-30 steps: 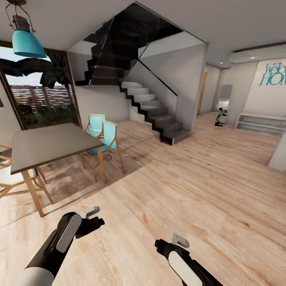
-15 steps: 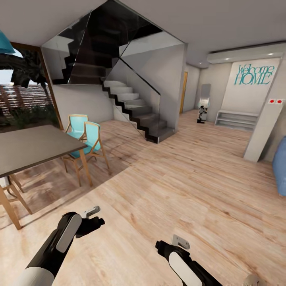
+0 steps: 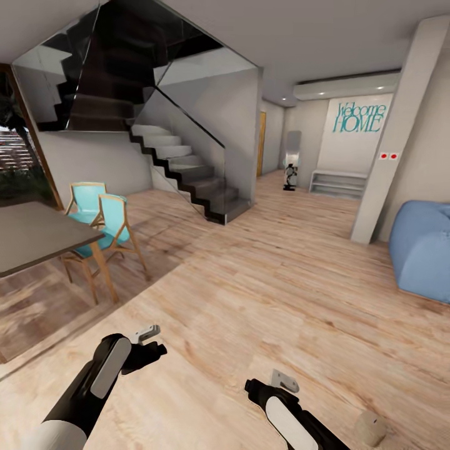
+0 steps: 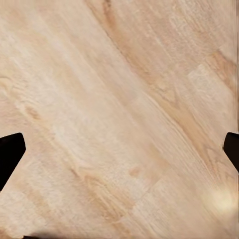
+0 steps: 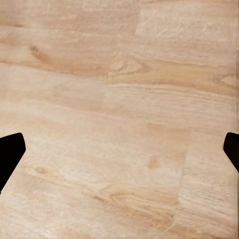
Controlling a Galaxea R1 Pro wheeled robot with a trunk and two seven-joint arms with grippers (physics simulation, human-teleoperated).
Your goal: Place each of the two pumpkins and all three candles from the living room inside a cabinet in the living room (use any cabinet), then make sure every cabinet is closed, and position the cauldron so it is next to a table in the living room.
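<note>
We are looking across a wood floor [image 3: 262, 294]. At far left a grey tabletop [image 3: 31, 234] is standing beside two turquoise chairs [image 3: 103, 219], then a dark staircase [image 3: 181, 169], then a blue sofa [image 3: 422, 250]. Our left end effector [image 4: 119, 154] and right end effector [image 5: 119, 154] are both hanging spread wide, empty, above bare floor.

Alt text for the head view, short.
Both robot arms hang low over a pale wood floor, left hand and right hand empty. Behind: dark staircase, dining table with turquoise chairs at left, blue sofa at right.
</note>
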